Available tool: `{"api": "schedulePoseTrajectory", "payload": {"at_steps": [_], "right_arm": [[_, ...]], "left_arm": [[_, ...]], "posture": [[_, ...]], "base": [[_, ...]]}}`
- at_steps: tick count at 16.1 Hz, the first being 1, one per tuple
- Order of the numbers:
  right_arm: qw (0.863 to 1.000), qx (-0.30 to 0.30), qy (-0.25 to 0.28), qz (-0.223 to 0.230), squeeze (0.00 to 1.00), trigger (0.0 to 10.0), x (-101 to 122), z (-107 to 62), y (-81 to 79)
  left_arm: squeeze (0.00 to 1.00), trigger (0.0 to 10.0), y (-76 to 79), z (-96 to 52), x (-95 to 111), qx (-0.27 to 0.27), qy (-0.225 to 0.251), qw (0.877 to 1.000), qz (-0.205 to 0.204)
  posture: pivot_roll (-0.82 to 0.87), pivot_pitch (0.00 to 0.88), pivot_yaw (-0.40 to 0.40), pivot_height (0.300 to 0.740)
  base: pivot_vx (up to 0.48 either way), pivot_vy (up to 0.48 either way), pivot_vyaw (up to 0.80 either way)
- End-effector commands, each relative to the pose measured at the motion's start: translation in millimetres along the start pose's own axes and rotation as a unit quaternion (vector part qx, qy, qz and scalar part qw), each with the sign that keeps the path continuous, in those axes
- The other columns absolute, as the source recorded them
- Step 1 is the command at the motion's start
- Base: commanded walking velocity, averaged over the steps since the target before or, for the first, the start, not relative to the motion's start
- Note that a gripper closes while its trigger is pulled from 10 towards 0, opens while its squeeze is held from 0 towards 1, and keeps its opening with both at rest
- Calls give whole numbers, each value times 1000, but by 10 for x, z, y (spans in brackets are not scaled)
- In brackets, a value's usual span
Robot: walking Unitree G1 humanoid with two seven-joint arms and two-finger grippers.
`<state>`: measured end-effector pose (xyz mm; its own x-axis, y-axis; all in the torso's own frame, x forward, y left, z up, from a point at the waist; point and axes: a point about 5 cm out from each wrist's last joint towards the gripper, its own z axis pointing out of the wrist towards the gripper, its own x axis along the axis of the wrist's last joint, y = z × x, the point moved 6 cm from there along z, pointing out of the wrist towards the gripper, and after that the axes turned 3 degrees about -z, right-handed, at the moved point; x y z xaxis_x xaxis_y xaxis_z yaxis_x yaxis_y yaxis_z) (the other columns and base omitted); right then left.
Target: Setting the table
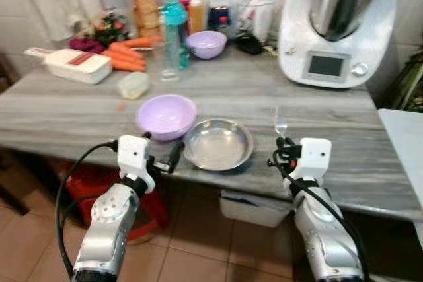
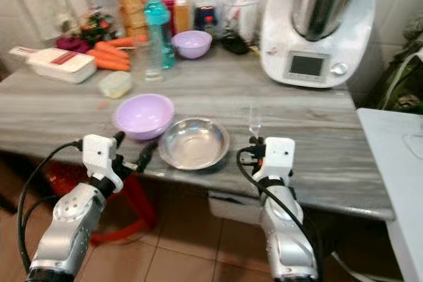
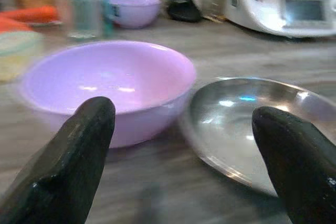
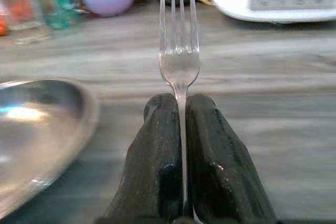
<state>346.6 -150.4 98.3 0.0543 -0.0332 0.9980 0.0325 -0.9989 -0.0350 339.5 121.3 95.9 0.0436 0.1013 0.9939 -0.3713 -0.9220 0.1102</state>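
On the grey wood-grain counter point(image 1: 79, 120), a place setting appears to be laid out near the front edge, within easy reach of both arms. At one o'clock a white kitchen machine point(image 1: 337, 24) is kept back against the wall, with jars and carrots point(image 1: 125, 54) at eleven and a second lilac bowl point(image 1: 206, 44) at twelve. A lilac bowl point(image 1: 166, 115) is set touching a steel plate point(image 1: 219, 143) on its left. The left gripper point(image 1: 160, 161) is held with fingers spread, just short of both dishes at seven o'clock. The fork point(image 4: 179, 51) is clamped by its handle in the right gripper point(image 4: 181, 114), tines forward, at three o'clock of the plate, probably for laying beside it.
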Motion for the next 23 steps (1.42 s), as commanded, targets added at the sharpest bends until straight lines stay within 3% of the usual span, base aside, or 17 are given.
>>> {"api": "schedulePoseTrajectory", "payload": {"at_steps": [1,5,10,16,20,23], "right_arm": [[1000,-11,6,3,0,10000,31,-12,44],[1000,-26,-3,15,0,10000,25,10,84],[998,-48,-30,22,0,10000,-2,125,133],[995,-46,-76,49,0,10000,-97,295,75],[992,-27,-108,65,0,10000,-169,418,-180],[990,-27,-123,68,0,10000,-219,427,-260]], "left_arm": [[0,10000,55,-69,-9,-26,-5,1000,14],[0,10000,196,-349,-160,-121,-41,992,16],[0,10000,406,-461,-177,-197,-48,979,5],[0,10000,471,-445,-101,-199,-36,979,-1],[0,10000,555,-441,-81,-215,-37,976,-5],[0,10000,575,-439,-81,-218,-39,975,-7]], "posture": [[2,0,26,740],[1,0,17,740],[-4,0,10,740],[-10,0,6,740],[-6,0,1,740],[-5,0,-1,740]], "base": [[0,0,0],[0,0,0],[0,0,0],[0,0,0],[0,0,0],[0,0,0]]}}
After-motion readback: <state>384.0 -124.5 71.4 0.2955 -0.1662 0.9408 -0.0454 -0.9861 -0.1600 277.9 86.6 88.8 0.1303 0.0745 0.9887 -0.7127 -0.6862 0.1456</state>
